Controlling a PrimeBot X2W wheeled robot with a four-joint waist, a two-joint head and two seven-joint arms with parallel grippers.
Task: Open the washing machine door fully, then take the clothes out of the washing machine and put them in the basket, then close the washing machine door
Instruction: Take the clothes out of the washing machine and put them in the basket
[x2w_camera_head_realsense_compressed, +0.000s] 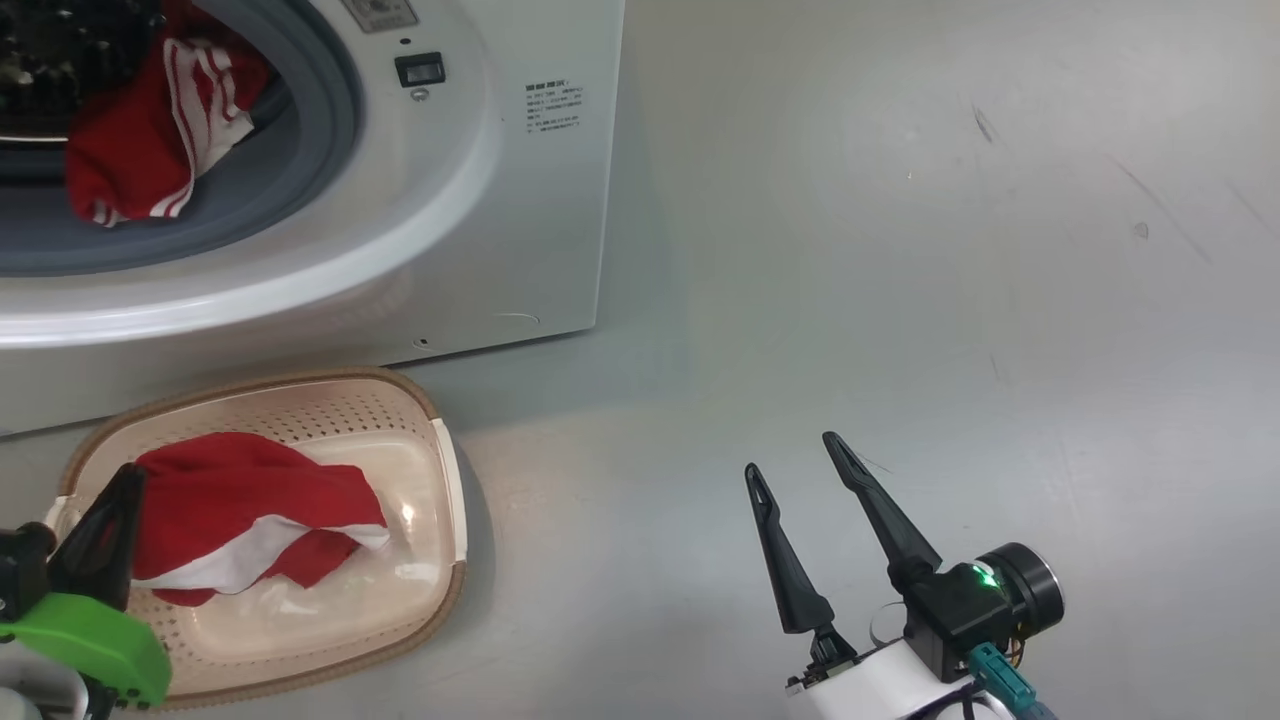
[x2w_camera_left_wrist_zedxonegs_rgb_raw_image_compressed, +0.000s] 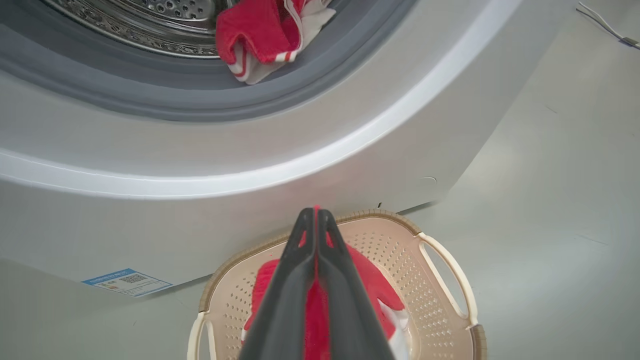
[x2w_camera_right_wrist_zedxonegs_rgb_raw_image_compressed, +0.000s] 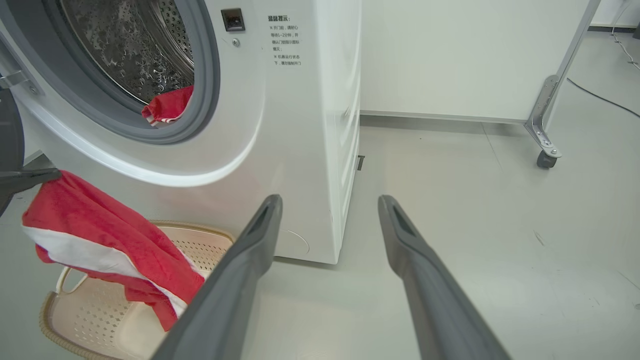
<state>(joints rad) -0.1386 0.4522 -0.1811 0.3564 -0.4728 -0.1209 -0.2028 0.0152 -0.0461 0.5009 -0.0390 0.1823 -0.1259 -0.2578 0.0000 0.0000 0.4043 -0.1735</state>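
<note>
Floor (x2w_camera_head_realsense_compressed: 900, 300) — left claw (x2w_camera_left_wrist_zedxonegs_rgb_raw_image_compressed: 316, 214) tight on clothes (x2w_camera_right_wrist_zedxonegs_rgb_raw_image_compressed: 100, 232)

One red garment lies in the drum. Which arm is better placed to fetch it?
Probably right: the right end effector stands open and empty, while the left end effector is shut on another garment above the basket.

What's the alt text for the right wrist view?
The shut left tool holds a red white-striped garment over a cream perforated plastic basket, before a white front-loading washing machine with more red clothing inside. The right tool is open.
</note>
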